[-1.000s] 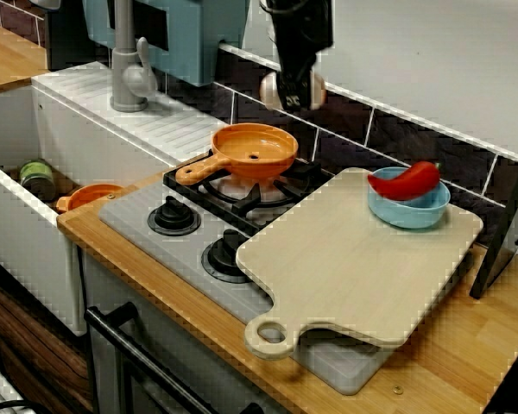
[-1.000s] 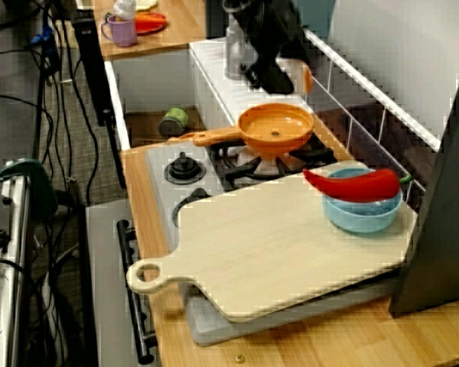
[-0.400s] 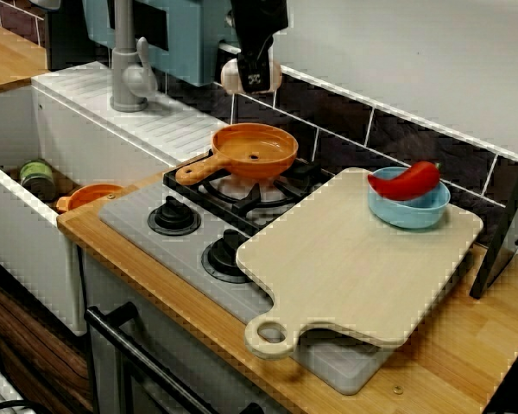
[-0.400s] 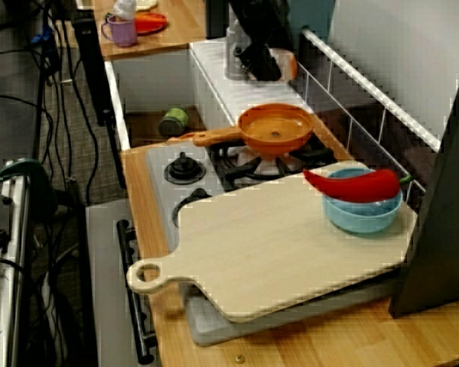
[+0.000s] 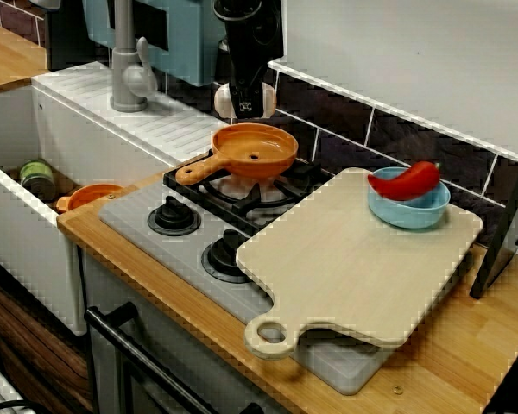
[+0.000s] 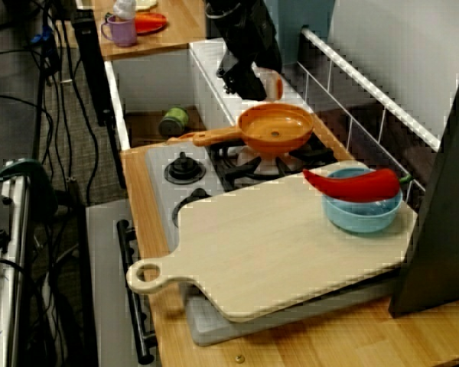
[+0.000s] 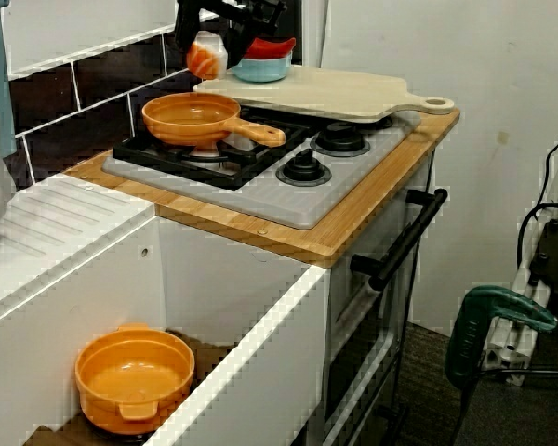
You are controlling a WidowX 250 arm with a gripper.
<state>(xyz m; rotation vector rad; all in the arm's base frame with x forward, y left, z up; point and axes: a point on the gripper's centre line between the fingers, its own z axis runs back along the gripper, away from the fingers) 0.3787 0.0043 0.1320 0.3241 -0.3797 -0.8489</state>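
The black claw [image 5: 246, 97] is closed around a small white and orange plastic bottle [image 7: 206, 58] and holds it in the air, just above the back rim of the round orange plastic pan [image 5: 255, 151]. The pan stands on the black stove grate [image 5: 272, 197], beside the pale wooden cutting board [image 5: 354, 259]
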